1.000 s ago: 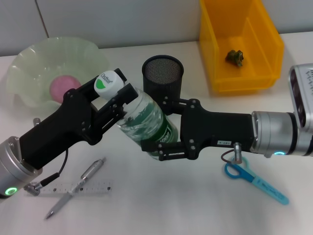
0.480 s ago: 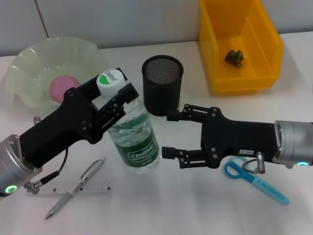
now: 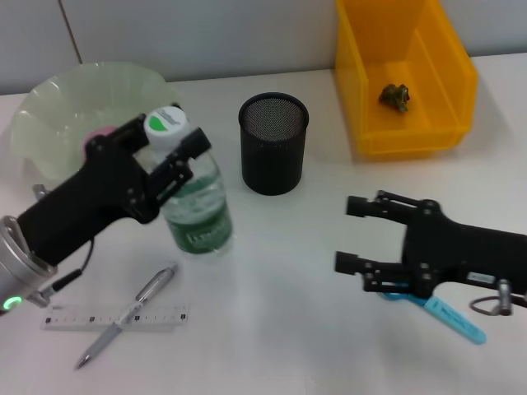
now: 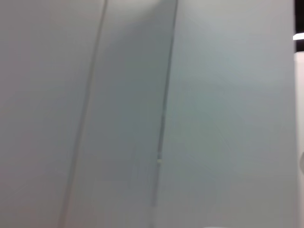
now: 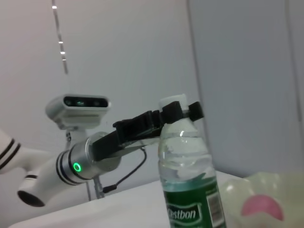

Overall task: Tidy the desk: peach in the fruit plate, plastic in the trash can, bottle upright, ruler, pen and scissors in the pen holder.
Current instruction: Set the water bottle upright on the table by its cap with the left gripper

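Two grippers are over the desk. The left gripper (image 3: 169, 152) is closed around the neck of the bottle (image 3: 193, 210), just under its white and green cap. The bottle stands nearly straight up at about 9 o'clock from the black mesh pen holder (image 3: 273, 141). The right gripper (image 3: 356, 234) is at about 4 o'clock from the pen holder. Its fingers are spread wide and hold nothing.

The bottle could fall over if the left gripper lets go while the bottle leans a bit, or if a finger catches the cap on the way out. If it tips, it might roll into the pen (image 3: 128, 315) and the ruler (image 3: 115, 316), which lie crossed at 6 o'clock from it. The right gripper sits right above the blue scissors (image 3: 445, 315) and could bump them.

The peach (image 3: 100, 134) is in the pale green fruit plate (image 3: 49, 115), behind the left arm. A small crumpled thing (image 3: 396, 95), maybe the plastic, lies in the yellow bin (image 3: 449, 78).

The desk (image 3: 272, 329) is white and smooth. Behind it is a plain light grey wall (image 3: 206, 33), and the left wrist view shows only that wall.
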`<state>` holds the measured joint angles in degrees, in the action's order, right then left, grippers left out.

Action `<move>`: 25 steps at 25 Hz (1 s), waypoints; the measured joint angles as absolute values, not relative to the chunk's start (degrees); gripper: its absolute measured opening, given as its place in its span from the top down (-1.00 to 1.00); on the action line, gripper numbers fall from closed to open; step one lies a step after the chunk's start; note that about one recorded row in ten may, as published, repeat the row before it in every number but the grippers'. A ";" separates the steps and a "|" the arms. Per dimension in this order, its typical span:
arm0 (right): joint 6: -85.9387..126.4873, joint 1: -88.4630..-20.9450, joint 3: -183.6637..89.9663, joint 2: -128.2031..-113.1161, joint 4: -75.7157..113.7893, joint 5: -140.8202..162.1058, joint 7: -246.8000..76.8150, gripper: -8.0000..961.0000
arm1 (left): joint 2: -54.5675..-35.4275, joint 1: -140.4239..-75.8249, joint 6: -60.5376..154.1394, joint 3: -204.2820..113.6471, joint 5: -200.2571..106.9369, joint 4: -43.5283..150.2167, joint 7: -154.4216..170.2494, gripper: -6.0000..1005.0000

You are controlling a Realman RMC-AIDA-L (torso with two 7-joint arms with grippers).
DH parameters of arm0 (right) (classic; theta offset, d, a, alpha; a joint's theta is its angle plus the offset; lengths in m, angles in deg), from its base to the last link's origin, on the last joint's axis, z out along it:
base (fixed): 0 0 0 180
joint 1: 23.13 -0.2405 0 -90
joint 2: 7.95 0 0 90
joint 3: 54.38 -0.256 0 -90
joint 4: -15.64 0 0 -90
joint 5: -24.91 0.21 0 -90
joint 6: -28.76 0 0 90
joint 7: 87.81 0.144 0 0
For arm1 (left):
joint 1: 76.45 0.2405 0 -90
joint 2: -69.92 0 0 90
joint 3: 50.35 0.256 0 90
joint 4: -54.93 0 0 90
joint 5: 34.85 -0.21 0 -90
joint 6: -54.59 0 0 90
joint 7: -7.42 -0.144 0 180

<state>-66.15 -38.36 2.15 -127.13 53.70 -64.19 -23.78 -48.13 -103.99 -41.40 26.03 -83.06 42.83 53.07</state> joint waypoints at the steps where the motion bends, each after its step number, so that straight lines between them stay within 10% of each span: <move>1: -66.44 -37.65 1.62 -127.12 54.31 -64.20 -23.70 -0.71 | -47.99 -103.86 -40.92 25.47 -83.13 42.70 52.48 0.00; 25: -66.62 -36.02 0.17 -126.86 54.61 -65.44 -23.66 -0.71 | -48.08 -98.46 -28.39 18.93 -83.39 39.56 40.47 -0.05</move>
